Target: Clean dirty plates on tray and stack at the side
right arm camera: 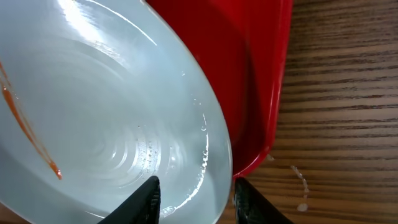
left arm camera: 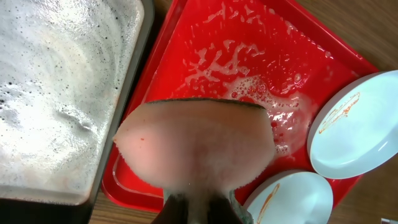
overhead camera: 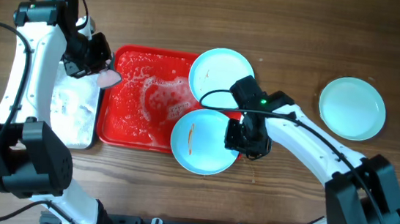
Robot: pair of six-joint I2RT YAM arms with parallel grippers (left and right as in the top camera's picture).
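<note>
Wooden table (overhead camera: 280, 200) bearing a soapy red tray (overhead camera: 129, 123). Right claw (right arm camera: 199, 200) straddles the smeared near plate's right rim, over the tray's front-right corner. Far plate (overhead camera: 215, 69) sits at the rear corner, and the third plate (overhead camera: 352, 107) lies well apart, right. Left claw (left arm camera: 199, 210) grips a sponge (left arm camera: 196, 146) above the tray's left edge, beside the foamy pan (overhead camera: 74, 115).

**No legible writing in any view**

No text, label, brand, number or sign can be read in the overhead view or in either wrist view. The thin orange-brown marks on the plates (left arm camera: 354, 127) at the lower right of the left wrist view are smears. They form no letters or figures.
</note>
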